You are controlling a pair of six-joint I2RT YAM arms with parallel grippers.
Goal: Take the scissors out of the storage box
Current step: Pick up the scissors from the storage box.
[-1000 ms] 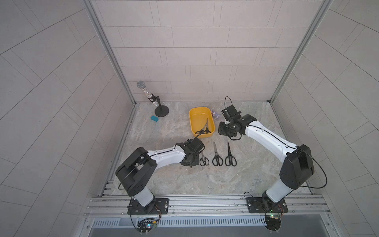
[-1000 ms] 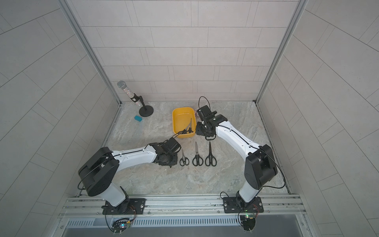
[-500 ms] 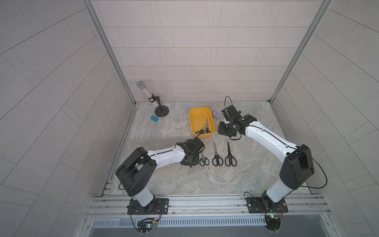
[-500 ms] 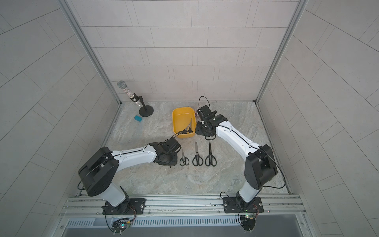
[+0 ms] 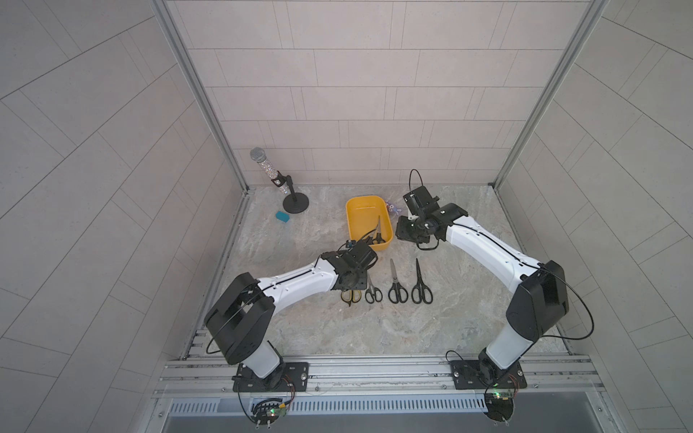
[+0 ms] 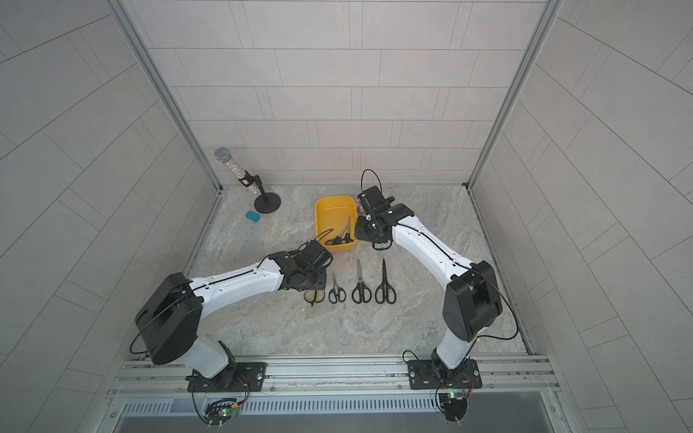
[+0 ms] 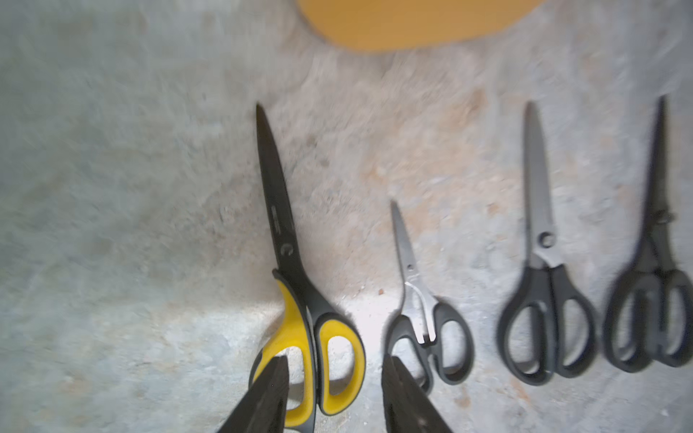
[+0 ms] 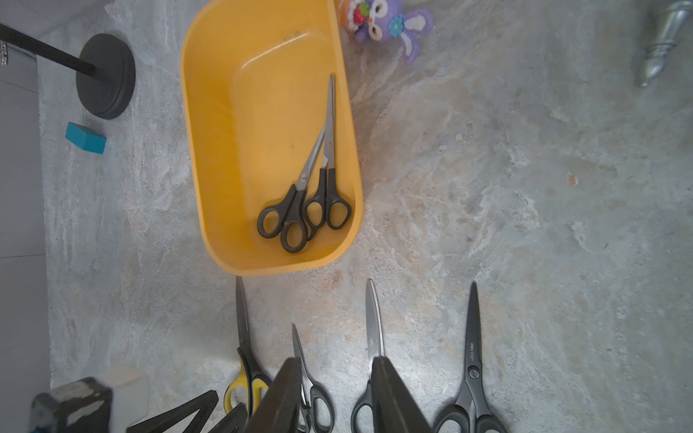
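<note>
Scissors [image 8: 306,195] lie crossed, two pairs, in the yellow box [image 8: 210,150], four more pairs rowed on the table [image 5: 450,318] before it, the left gripper [image 7: 335,360] parted over the yellow-handled pair [image 7: 296,296], the right gripper [image 8: 335,360] parted, empty, beside the box.

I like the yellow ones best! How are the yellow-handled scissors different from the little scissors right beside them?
The yellow-handled scissors have yellow-and-black handles; the little scissors have all-black ones. The yellow-handled scissors have black blades; the little scissors, silver. The yellow-handled scissors are clearly longer than the little scissors. Both lie flat on the table, tips toward the storage box.
</note>
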